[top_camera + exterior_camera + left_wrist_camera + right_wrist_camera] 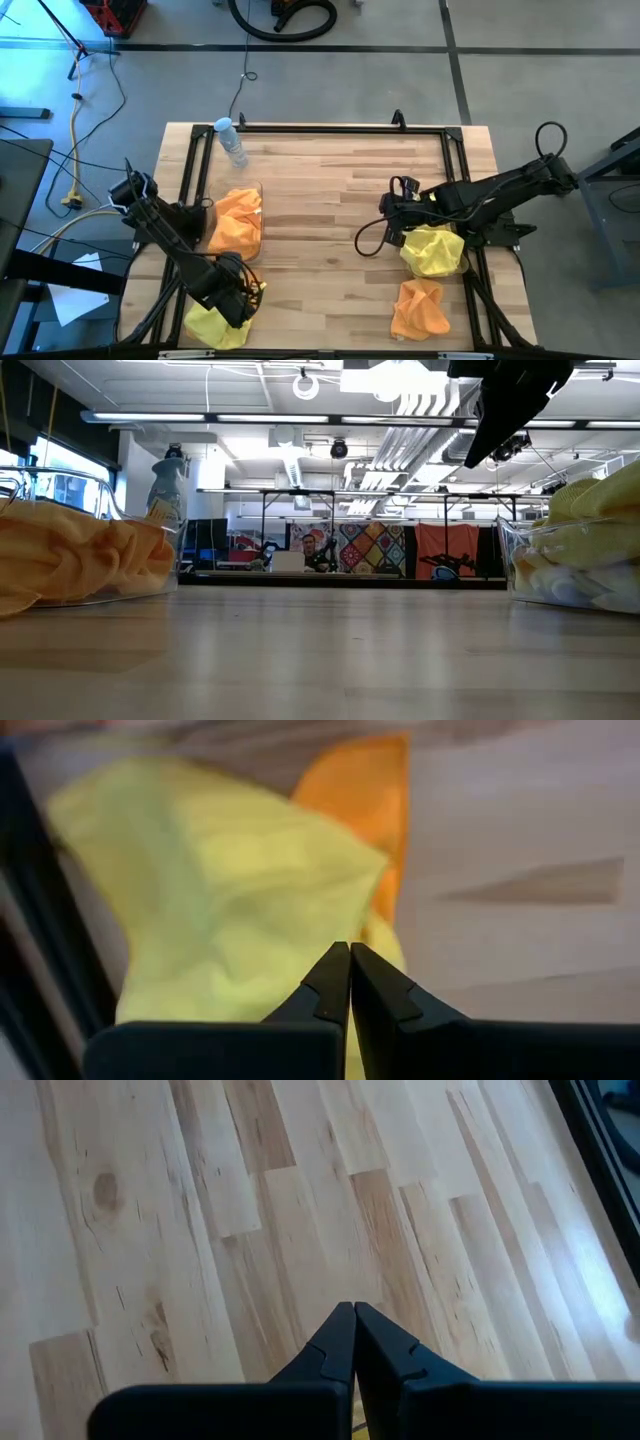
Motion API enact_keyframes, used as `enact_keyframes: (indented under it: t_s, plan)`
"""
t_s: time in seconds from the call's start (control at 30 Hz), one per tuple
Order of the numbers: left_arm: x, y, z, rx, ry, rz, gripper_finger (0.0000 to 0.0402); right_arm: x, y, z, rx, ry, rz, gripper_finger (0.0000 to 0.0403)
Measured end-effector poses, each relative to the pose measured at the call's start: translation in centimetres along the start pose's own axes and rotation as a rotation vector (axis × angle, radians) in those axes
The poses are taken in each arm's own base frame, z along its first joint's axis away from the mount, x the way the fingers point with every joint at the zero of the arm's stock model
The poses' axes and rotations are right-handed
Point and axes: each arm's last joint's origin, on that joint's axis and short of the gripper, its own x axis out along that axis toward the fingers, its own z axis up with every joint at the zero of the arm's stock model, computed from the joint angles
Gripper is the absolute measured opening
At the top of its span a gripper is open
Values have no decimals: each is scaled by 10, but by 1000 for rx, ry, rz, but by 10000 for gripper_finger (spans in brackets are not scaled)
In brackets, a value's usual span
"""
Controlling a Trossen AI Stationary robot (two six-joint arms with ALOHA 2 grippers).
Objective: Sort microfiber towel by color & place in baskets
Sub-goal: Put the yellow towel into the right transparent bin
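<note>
A clear basket (237, 222) at the table's left holds orange towels (80, 560). A second basket (432, 250) at the right holds yellow towels (580, 550). A yellow towel (215, 325) lies crumpled at the near left corner, and an orange bit (365, 795) shows beyond it. An orange towel (418, 308) lies on the table near the right basket. My left gripper (350, 952) is shut over the loose yellow towel's edge (245, 295). My right gripper (353, 1310) is shut and empty over bare wood, left of the yellow basket (395, 205). My left gripper points down at the loose yellow towel (230, 890) with its fingers shut. I cannot tell whether the fingertips touch the cloth or have any of it between them.
A clear water bottle (232, 142) stands at the far left of the table, behind the orange basket. A black frame (330, 128) runs along the table's edges. Bare wood lies between the two baskets (320, 230).
</note>
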Motion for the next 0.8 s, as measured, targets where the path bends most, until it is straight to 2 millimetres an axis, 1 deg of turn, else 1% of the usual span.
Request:
enact_keyframes:
  t_s: [0.1, 0.2, 0.37, 0.5, 0.6, 0.7, 0.8]
  plan:
    - [1, 1, -1, -14, 37, 31, 8, 0, 0, 0, 0, 0, 0, 0]
    - [1, 1, -2, -14, 51, 40, 25, 0, 0, 0, 0, 1, 1, 0]
    - [3, -2, -4, -9, 79, 9, 76, 0, 0, 0, 0, 3, 6, 0]
    - [17, 1, -6, 2, 84, 62, 125, 0, 0, 0, 7, 4, 7, 0]
    - [31, 3, -8, -5, 100, 134, 152, 0, 0, 0, 9, 4, 8, 0]
    - [42, 4, -10, -6, 114, 178, 162, 0, 0, 0, 9, 5, 8, 0]
    - [52, 2, -12, 0, 115, 199, 156, 0, 0, 0, 0, 5, 9, 0]
